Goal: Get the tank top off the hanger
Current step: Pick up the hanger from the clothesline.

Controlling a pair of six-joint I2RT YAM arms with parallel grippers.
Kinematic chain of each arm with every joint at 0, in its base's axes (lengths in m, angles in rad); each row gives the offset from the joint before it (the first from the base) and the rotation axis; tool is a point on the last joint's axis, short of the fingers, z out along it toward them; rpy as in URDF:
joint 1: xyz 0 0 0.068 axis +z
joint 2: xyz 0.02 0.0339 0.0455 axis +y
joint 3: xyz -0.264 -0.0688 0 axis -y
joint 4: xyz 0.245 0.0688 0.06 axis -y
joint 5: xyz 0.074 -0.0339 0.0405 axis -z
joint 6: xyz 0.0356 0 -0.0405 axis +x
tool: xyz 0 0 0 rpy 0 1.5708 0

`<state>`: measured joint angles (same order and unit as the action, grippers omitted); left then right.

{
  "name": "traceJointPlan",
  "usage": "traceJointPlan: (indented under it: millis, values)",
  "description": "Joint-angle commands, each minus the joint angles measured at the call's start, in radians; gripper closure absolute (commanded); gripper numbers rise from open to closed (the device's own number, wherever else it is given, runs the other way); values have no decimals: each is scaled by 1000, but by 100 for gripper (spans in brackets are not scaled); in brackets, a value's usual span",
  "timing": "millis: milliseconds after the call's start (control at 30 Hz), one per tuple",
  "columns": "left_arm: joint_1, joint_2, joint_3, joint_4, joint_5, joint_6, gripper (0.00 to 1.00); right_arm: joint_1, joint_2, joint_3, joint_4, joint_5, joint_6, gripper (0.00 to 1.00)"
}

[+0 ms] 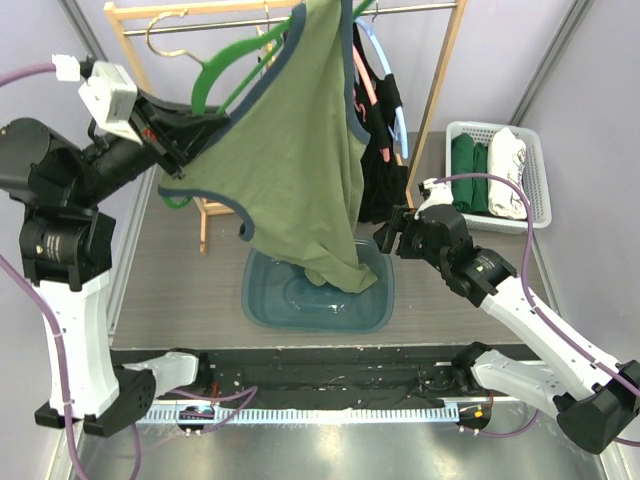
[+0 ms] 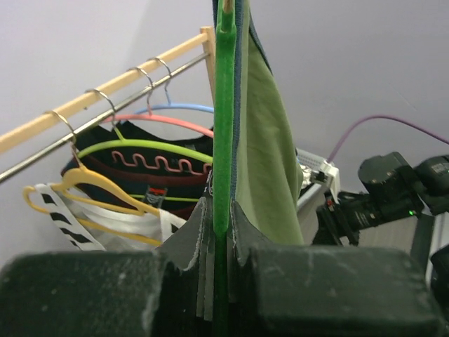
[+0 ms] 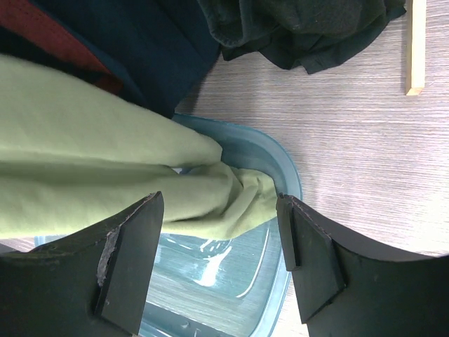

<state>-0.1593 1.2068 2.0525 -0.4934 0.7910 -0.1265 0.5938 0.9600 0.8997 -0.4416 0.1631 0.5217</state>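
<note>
An olive-green tank top (image 1: 300,150) with navy trim hangs on a green hanger (image 1: 235,80), held up and tilted in front of the rack. Its lower end droops into a teal bin (image 1: 375,305). My left gripper (image 1: 185,150) is shut on the hanger's lower bar, by the tank top's navy trim. In the left wrist view the hanger (image 2: 223,140) runs straight up from between the pads of my left gripper (image 2: 223,281), with the tank top (image 2: 270,161) just right of it. My right gripper (image 1: 388,235) stands open beside the tank top's lower end. In the right wrist view the right gripper (image 3: 217,260) has the tank top's tip (image 3: 231,203) hanging beyond its open fingers, above the bin (image 3: 280,168).
A wooden rack (image 1: 440,80) with a metal rail stands at the back, holding several hangers and a black garment (image 1: 380,170). A white basket (image 1: 540,170) with folded clothes sits at the back right. Grey walls close both sides.
</note>
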Motion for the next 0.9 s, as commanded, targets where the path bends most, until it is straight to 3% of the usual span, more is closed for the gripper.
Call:
traceJointPlan:
  millis: [0, 100, 233, 567, 867]
  values:
    - [4, -119, -52, -3, 83, -2, 100, 3, -4, 25, 30, 6, -2, 26]
    - [4, -179, -104, -86, 154, 5, 100, 3, -6, 30, 29, -5, -2, 26]
    - [6, -280, -288, -128, 197, 19, 100, 3, -30, 44, 24, -16, -31, 24]
    - [4, -428, -676, -165, 74, 186, 100, 3, -190, 68, 34, -151, -101, 14]
    - [-12, -360, -707, -131, 59, 251, 100, 3, -218, 76, 133, -244, -91, 12]
